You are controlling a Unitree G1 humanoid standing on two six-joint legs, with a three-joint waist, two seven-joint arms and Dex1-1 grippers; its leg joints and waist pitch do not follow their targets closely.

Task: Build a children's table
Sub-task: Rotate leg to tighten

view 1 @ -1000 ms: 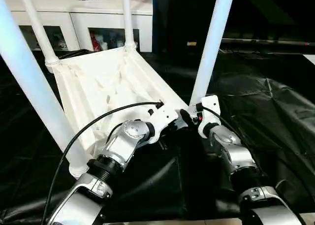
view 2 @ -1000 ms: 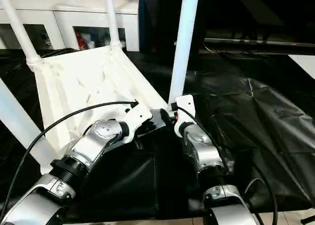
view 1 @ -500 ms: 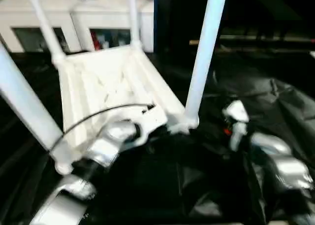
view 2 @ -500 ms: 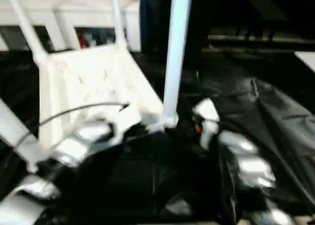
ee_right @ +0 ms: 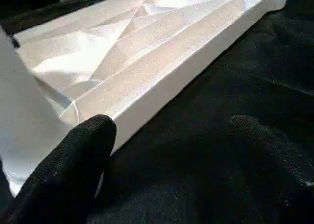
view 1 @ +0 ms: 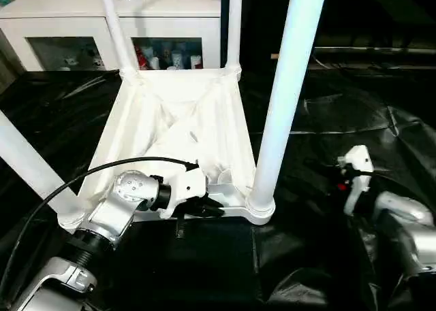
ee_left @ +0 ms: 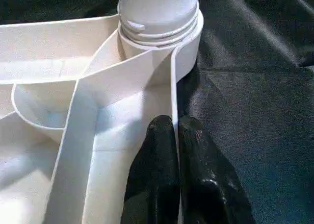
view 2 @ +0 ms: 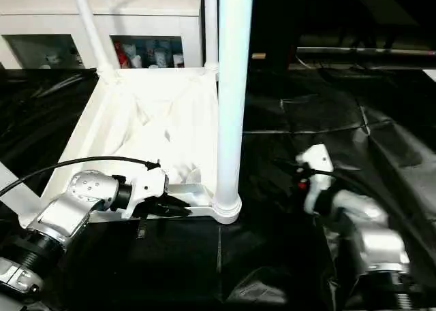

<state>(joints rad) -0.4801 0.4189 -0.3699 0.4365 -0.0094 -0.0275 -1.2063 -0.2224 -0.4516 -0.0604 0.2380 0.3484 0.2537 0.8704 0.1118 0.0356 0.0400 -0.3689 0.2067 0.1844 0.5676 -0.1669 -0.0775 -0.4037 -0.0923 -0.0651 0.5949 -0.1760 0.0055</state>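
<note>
Jaws first: the left gripper [view 1: 212, 209] is pinched shut with the thin rim wall between its fingers, parked at the near rim of the children's table [view 1: 178, 131]. The right gripper [ee_right: 167, 150] is spread wide and holds nothing, with its arm off to the right over the black sheet [view 1: 327, 120].

Head views: the table lies upside down on the sheet, ribbed underside up, long axis running away from the robot toward the white cabinet [view 1: 75, 18]. All four legs stand in the corner sockets pointing straight up. The near right leg [view 1: 283, 93] is cut off at the top, and so are the others.

Left wrist view: close on the near right socket [ee_left: 159, 25] with the leg's ringed base seated in it. The two black fingers [ee_left: 162, 175] sit pressed against both sides of the rim wall, which the head views half hide.

Right wrist view: low along the table's long side. One finger [ee_right: 64, 170] looms close by the leg base and the other is a blur.
</note>
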